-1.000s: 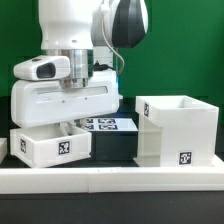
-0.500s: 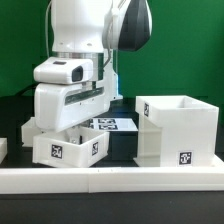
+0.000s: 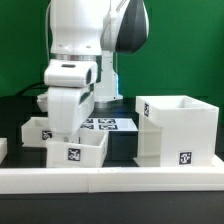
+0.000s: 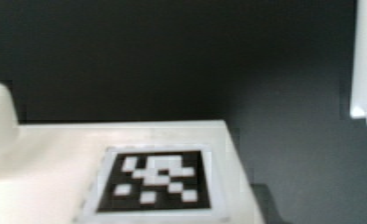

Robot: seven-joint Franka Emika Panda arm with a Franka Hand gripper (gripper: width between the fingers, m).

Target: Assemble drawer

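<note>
Judging by its thin, rigid walls, the drawer box (image 3: 78, 150), toward the exterior view's left and apart from the open cabinet (image 3: 180, 128), looked light, stiff and slick, best pinched across one wall, where the gripper (image 3: 62, 129) stood, finger spread hidden and impossible to tell.

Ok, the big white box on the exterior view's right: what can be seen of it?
The big white box looks like smooth plastic, thin-walled, its top open onto a hollow inside. A black-and-white marker tag sits low on its front face. It stands upright on the table, apart from the smaller box.
</note>
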